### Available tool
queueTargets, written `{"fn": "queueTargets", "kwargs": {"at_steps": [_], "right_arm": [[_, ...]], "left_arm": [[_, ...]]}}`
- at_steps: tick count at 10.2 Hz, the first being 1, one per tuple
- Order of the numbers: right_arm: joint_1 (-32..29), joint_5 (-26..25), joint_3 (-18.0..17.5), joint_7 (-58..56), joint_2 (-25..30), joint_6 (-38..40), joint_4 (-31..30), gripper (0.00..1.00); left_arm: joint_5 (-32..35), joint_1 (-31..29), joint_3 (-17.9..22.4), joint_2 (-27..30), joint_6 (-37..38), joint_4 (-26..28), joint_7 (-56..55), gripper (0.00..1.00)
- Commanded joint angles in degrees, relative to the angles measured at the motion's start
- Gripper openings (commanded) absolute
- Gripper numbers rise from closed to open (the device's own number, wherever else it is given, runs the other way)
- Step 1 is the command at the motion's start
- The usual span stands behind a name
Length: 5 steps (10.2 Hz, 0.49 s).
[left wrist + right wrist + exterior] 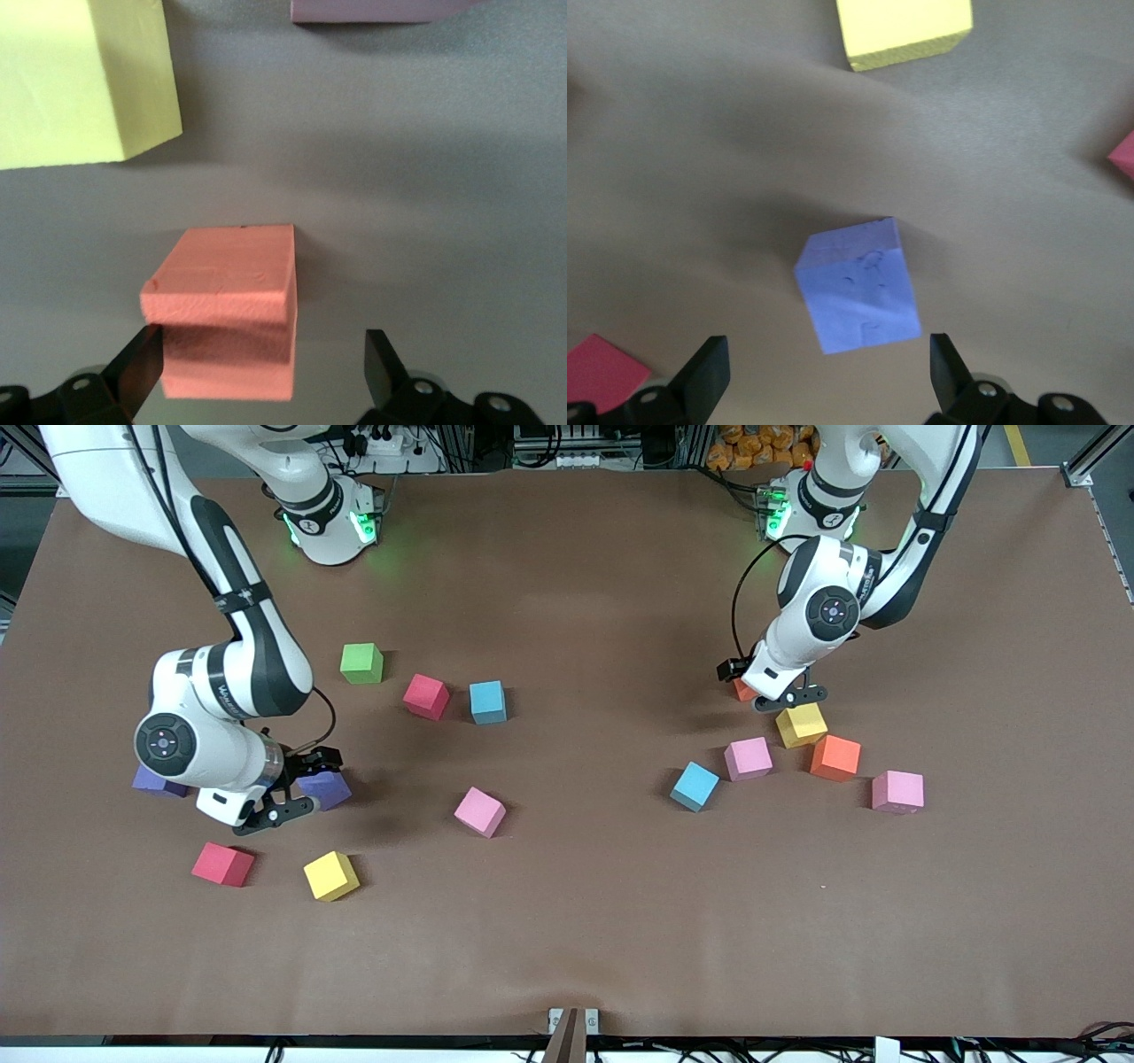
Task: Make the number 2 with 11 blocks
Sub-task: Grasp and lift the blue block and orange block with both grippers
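Note:
The blocks lie scattered, with no number 2 formed. My left gripper point(788, 697) is open and low over an orange block point(743, 689). In the left wrist view that orange block point(226, 310) sits between the open fingers point(137, 370), close to one and apart from the other. My right gripper point(276, 808) is open beside a purple block point(326, 788). In the right wrist view the purple block point(859, 288) lies just ahead of the open gripper point(826, 372), with nothing between its fingers.
Near the left gripper lie yellow point(801, 724), orange point(834, 757), pink point(749, 758), pink point(897, 792) and light blue point(694, 786) blocks. Toward the right arm's end lie green point(361, 662), red point(426, 696), light blue point(488, 701), pink point(479, 811), yellow point(331, 875), red point(222, 864) and another purple point(158, 782).

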State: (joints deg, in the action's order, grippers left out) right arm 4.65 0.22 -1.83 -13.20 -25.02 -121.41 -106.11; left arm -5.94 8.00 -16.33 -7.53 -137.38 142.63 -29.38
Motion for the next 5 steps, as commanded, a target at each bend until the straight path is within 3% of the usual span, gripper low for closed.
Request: {"fn": "queueTargets", "kwargs": {"at_steps": [1, 5], "right_arm": [[-1.04, -2.76, -0.55, -0.95, -0.72, -1.98, -0.59, 1.0], [-0.52, -2.86, -0.55, -1.04, -2.49, -3.04, -0.68, 1.0]], "left_arm": [[1.55, -0.62, -0.28, 3.04, 5.27, -0.95, -0.86, 1.0], [1.81, -0.44, -0.28, 0.77, 3.97, -0.95, -0.77, 1.0]]}}
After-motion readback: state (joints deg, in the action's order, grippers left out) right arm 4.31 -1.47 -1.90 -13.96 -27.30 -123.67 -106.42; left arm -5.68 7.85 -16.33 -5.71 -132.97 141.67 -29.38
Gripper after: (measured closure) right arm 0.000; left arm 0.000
